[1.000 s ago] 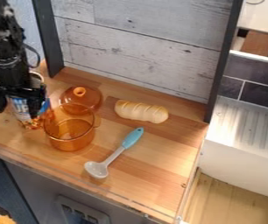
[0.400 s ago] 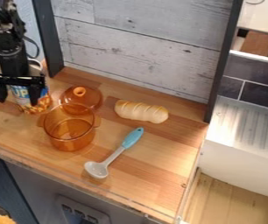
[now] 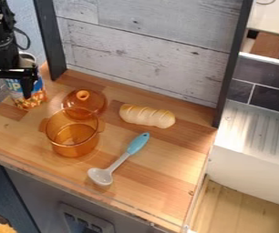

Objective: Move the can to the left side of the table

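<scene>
My gripper (image 3: 9, 86) hangs at the far left of the view, its two fingers spread wide apart. The can (image 3: 36, 94), with a white, blue and orange label, is upright at the table's left back part, just behind and to the right of the gripper. One finger covers part of the can's label; whether it touches the can, I cannot tell. The wooden table (image 3: 148, 193) extends to the right.
An orange transparent pot (image 3: 74, 141) stands right of and nearer than the can, with its lid (image 3: 84, 103) behind it. Farther right lie a bread loaf (image 3: 147, 116) and a blue-handled spoon (image 3: 119, 160). A grey wood-panel wall (image 3: 142, 50) rises behind.
The can has shifted toward the back left, away from the pot. My gripper has moved up and left in the view, lately a little farther than the can.
</scene>
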